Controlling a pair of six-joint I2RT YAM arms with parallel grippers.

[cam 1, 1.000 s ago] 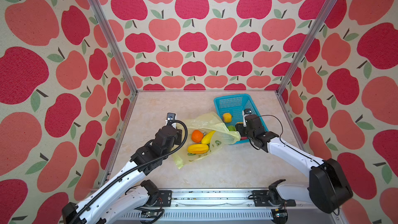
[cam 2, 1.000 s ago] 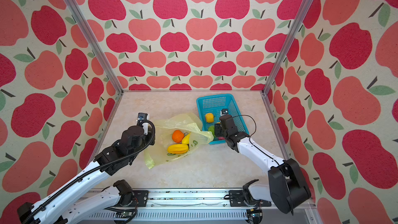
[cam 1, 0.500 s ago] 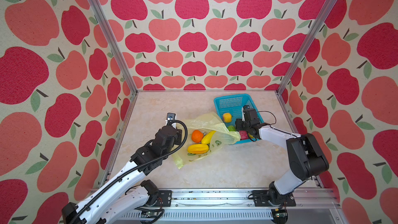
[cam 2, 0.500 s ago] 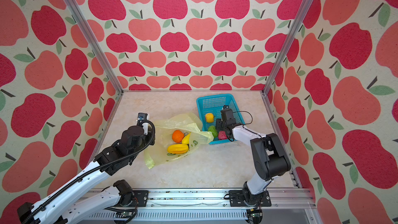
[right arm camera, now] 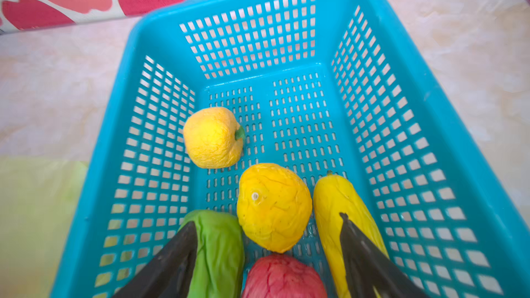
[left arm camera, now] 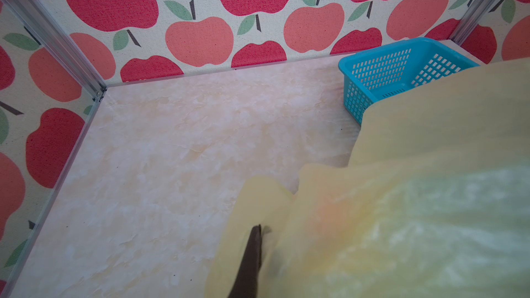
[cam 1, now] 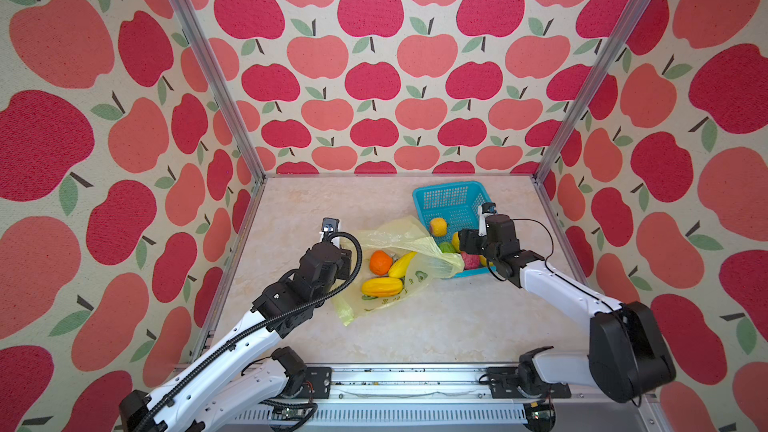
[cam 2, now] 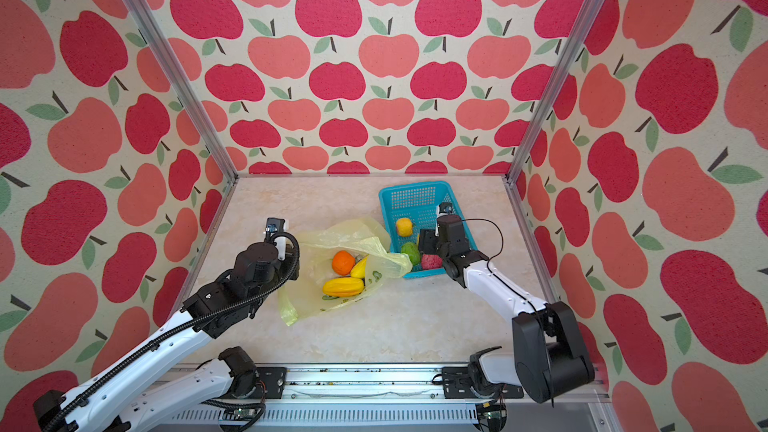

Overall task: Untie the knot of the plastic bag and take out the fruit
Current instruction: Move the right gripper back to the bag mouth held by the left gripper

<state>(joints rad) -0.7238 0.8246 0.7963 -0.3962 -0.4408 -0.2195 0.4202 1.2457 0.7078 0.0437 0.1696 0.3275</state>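
The plastic bag [cam 1: 399, 238] lies open and crumpled on the table, and its knot is out of view. Inside it lie an orange round fruit [cam 1: 380, 262], a yellow curved one [cam 1: 401, 264] and a yellow-orange one [cam 1: 381, 286]. My left gripper [left arm camera: 259, 229] is shut on the bag's film [left arm camera: 401, 196] at its left edge. My right gripper [right arm camera: 267, 219] hangs open over the teal basket [right arm camera: 372, 38] with nothing held. Below it lie a green fruit [right arm camera: 218, 247], a round yellow one [right arm camera: 272, 204], a pink one [right arm camera: 284, 279], a long yellow one [right arm camera: 332, 204] and a yellow-orange one [right arm camera: 212, 137].
The basket [cam 1: 449, 197] stands at the back right, its front left corner under the bag's edge. Apple-print walls and metal corner posts [cam 1: 208, 72] close in the table on three sides. The arms' base rail [cam 1: 395, 384] runs along the front.
My right gripper's jaws have spread wider over the basket, and the pink fruit now lies free beneath them. The left arm and the bag have not moved.
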